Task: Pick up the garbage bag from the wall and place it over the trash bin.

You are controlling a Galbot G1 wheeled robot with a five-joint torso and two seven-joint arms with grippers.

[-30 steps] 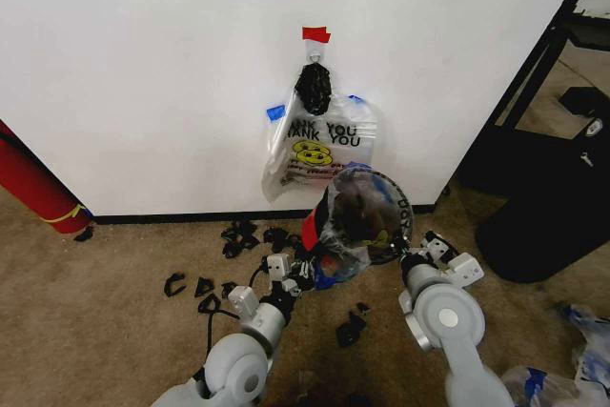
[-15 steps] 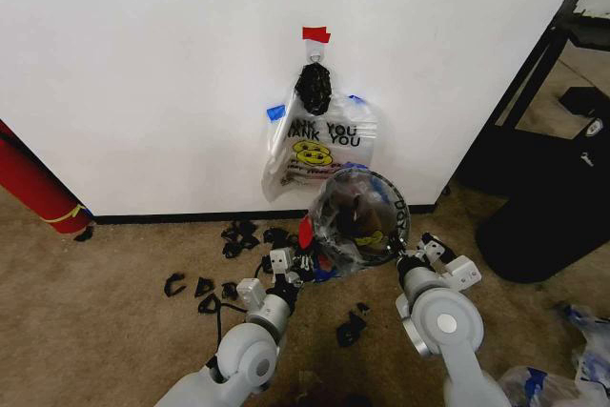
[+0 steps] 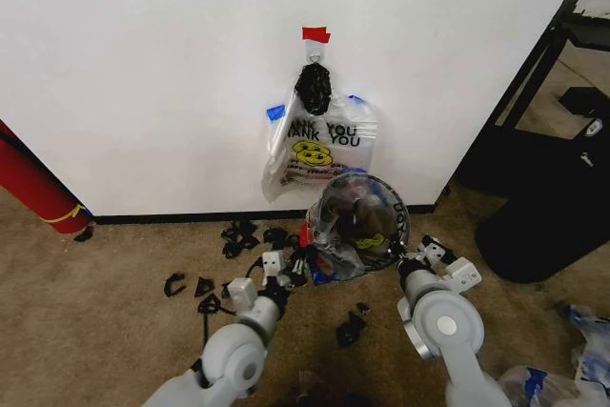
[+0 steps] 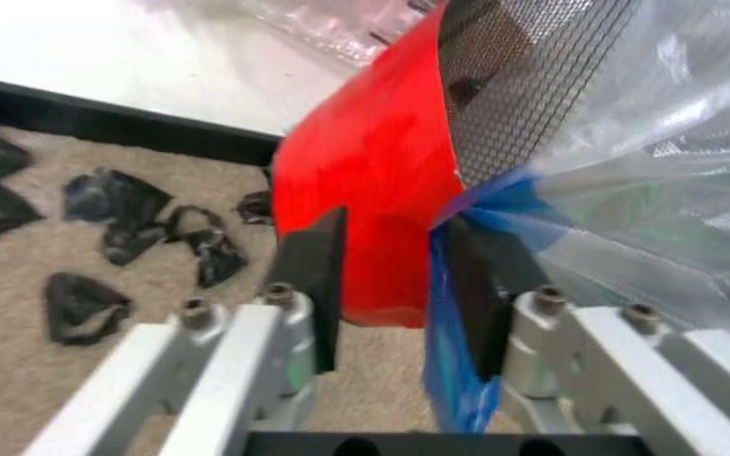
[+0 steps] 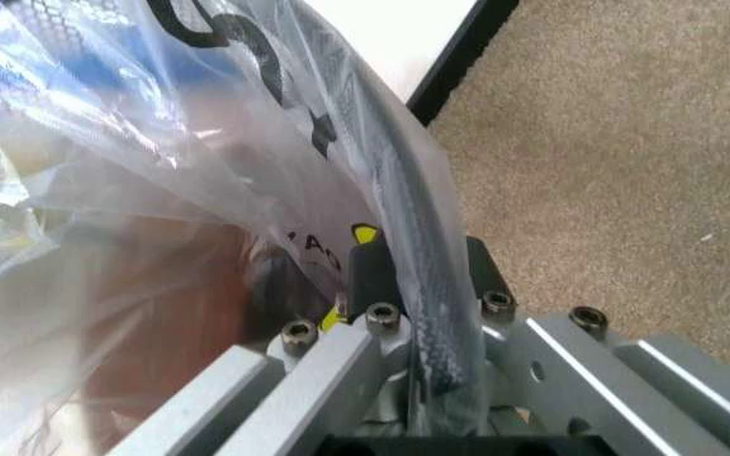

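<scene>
Steadying the bin (image 3: 360, 221), tilted near the wall (image 3: 143, 64), the right hand (image 5: 418, 275) is clamped on its bagged rim. The bag (image 4: 682, 180) is draped over it; the left hand (image 4: 391, 285) is parted beside a blue loop.

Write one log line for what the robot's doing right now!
right gripper: shut on trash bin rim | left gripper: open beside bin | garbage bag: over bin

We see our left gripper (image 4: 391, 285), jaws apart, at the bin (image 4: 378, 180) and bag (image 4: 644, 190).
</scene>
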